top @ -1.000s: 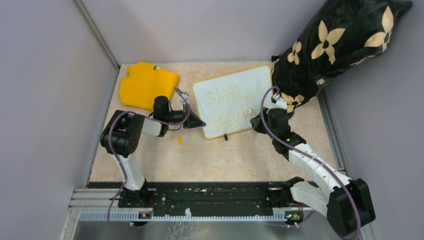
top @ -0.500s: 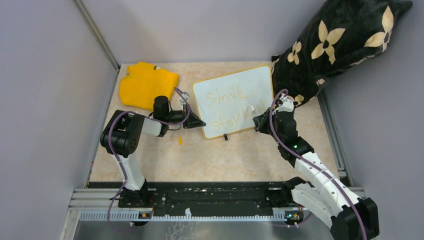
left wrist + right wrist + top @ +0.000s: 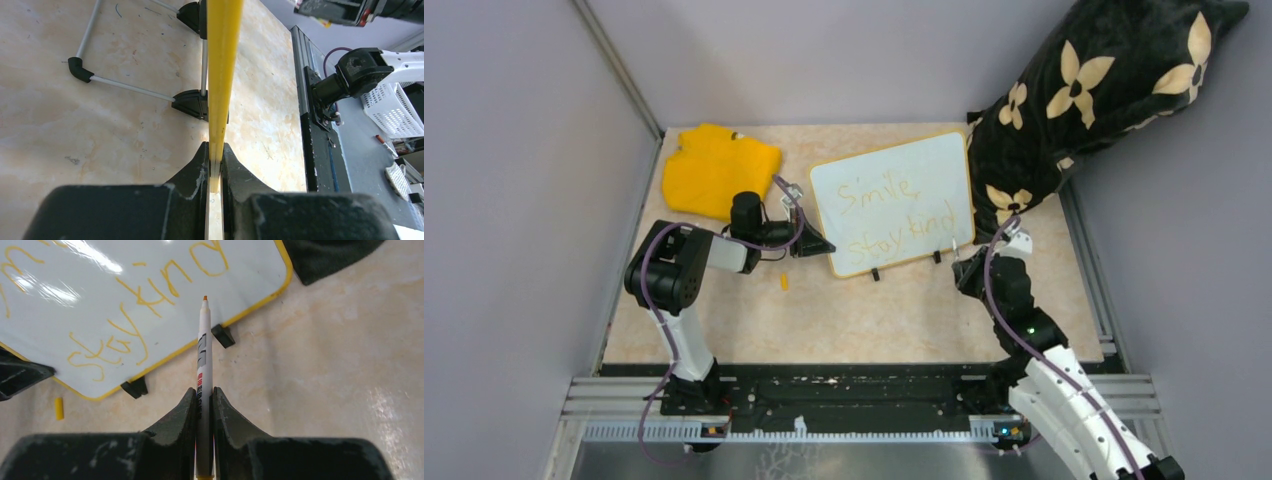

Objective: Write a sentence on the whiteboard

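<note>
The whiteboard stands tilted on black clip feet at the middle back of the table. The sentence reads "Smile" over "Stay kind" in orange; "Stay kind" also shows in the right wrist view. My left gripper is shut on the board's lower left edge, its yellow rim pinched between the jaws of that gripper. My right gripper is shut on a white marker. The marker's orange tip hangs off the whiteboard, just in front of its lower right edge.
A yellow cloth lies at the back left. A black pillow with cream flowers leans at the back right, touching the board's right side. The yellow marker cap lies near the left gripper. A wire stand props the board from behind.
My right arm has drawn back toward the near right, lifting the marker off the board; the word "kind" now shows whole. The left arm and board have not moved.
</note>
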Robot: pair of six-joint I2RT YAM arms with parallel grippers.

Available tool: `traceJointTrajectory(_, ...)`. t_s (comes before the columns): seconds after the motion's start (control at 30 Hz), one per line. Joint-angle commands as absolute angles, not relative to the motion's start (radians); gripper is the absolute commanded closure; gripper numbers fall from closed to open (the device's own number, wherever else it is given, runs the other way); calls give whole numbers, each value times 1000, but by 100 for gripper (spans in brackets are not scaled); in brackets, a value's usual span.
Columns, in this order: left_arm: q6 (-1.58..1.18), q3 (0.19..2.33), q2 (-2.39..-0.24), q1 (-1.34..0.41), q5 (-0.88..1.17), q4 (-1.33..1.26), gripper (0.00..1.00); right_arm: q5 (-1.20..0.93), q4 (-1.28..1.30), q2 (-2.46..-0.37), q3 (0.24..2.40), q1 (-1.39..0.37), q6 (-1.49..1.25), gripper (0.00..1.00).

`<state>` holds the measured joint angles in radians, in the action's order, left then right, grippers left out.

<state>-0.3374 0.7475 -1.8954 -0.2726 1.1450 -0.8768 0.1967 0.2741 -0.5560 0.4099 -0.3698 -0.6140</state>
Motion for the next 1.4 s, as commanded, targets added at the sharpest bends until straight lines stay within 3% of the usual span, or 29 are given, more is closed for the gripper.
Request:
traceJointTrajectory(0.0,-307,746,-1907,-268,1087,-792,100,227,328,-482,365,-365,-649,100)
traceJointTrajectory(0.57,-301,750,-1909,-268,1084,-779,100,166,256,-581,365,-355,-704,100)
traceJointTrajectory(1.0,-301,746,-1904,-268,1076,-779,100,-78,190,-630,336,-150,-779,100)
traceJointTrajectory(1.37,-302,746,-1905,-268,1072,-783,100,-98,133,-642,365,-140,-755,100)
